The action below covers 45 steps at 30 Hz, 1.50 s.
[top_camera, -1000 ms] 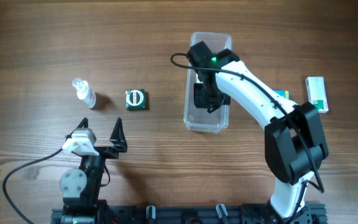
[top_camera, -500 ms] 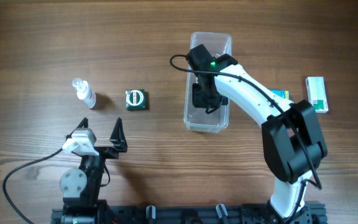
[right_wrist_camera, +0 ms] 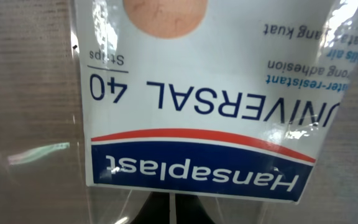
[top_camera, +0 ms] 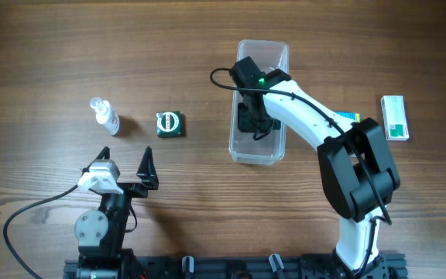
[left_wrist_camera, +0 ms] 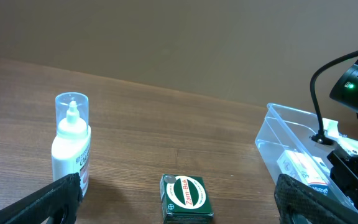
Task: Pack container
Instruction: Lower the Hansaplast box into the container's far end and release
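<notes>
1. Your container (top_camera: 263,48) lies on the wooden table (top_camera: 53,46), a little right of centre, with its long side running away from the robot's base.
2. Your right gripper (top_camera: 254,124) reaches down inside the container with its jaws brought together. In the right wrist view its dark fingers (right_wrist_camera: 154,213) meet at the bottom of the picture, right at the near edge of a plaster box (right_wrist_camera: 204,112). You cannot tell whether they pinch that edge or merely touch it.
3. The plaster box lies inside the container and fills the right wrist view. Its print is upside down and reads "Hansaplast", "UNIVERSAL" and "40 Strips". In the left wrist view you can see it through the clear wall.
4. Your left gripper (top_camera: 126,153) hangs low near the base, jaws spread wide and holding nothing, well apart from the container.
5. Ahead of it, a small spray bottle (top_camera: 104,115) stands upright to the left. A green box (top_camera: 169,124) lies flat between the bottle and the container.
6. Right of the container, a white and green box (top_camera: 394,118) lies near the table's edge. A teal-edged box (top_camera: 352,116) is partly hidden under the right arm.
</notes>
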Motion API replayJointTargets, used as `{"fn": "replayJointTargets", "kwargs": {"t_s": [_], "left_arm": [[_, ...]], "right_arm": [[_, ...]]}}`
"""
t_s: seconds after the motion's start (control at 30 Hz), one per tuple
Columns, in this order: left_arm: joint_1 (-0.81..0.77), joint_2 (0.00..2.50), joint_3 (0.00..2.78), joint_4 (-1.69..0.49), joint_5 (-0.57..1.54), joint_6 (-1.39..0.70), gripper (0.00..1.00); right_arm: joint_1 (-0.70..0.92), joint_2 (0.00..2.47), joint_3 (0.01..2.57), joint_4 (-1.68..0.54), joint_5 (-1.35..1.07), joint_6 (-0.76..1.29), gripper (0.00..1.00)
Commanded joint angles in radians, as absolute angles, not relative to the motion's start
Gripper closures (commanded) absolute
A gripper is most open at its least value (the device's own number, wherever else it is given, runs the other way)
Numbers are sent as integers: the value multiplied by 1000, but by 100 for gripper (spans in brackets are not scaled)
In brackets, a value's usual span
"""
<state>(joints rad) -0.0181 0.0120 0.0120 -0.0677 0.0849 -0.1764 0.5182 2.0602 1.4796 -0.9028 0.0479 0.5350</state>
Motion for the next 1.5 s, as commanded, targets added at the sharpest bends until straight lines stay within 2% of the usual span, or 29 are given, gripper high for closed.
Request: {"fn": "replayJointTargets", "kwargs": {"t_s": [0.0,0.33,1.47], "left_arm": [[-11,3,6,-69,100,-164,0],[-11,3,6,-69,101,-164,0],[-11,5,6,-69,101,-164,0]], "right_arm": [[488,2076,1477,-885,82,553,95],[419,2076,1477,-829,78,523,95],[419,2076,1481,-775,228,501,95]]}}
